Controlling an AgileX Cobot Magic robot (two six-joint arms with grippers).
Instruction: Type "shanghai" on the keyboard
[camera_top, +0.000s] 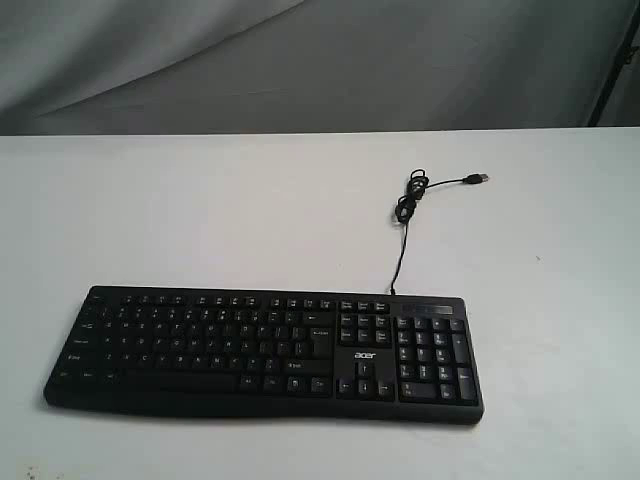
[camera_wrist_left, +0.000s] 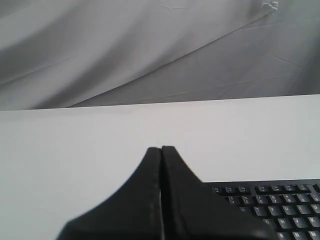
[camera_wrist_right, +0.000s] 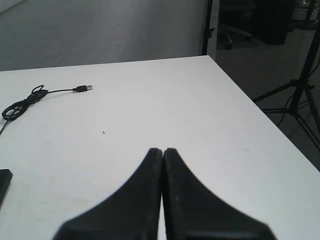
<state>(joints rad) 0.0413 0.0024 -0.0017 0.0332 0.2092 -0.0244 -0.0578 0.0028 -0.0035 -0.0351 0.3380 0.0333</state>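
- Exterior view: the keyboard (camera_top: 265, 350) lies flat on the white table (camera_top: 200, 200), close to the near edge and a little left of the middle, its long side running across the picture.
- Its number pad sits at the right end, with a white "acer" logo just left of it above the arrow keys.
- A thin black cable (camera_top: 403, 235) leaves the back edge of the keyboard near the number pad and runs away from the camera to a loose coil. It ends in a USB plug (camera_top: 480, 179) that lies on the bare tabletop, plugged into nothing.
- A creased grey backdrop (camera_top: 300, 60) hangs behind the table.
- Neither arm shows in this view.
- Left wrist view: the left gripper (camera_wrist_left: 161, 149) has its two black fingers pressed together with nothing between them. It sits above the table just beside the keyboard's top-left corner, apart from the keys.
- Right wrist view: the right gripper (camera_wrist_right: 162, 150) is likewise pressed together and holds nothing. It is over bare tabletop beyond the keyboard's right end, only a dark corner of which shows at the frame edge.
- A dark tripod (camera_wrist_right: 300, 80) stands on the floor past the table's right side.
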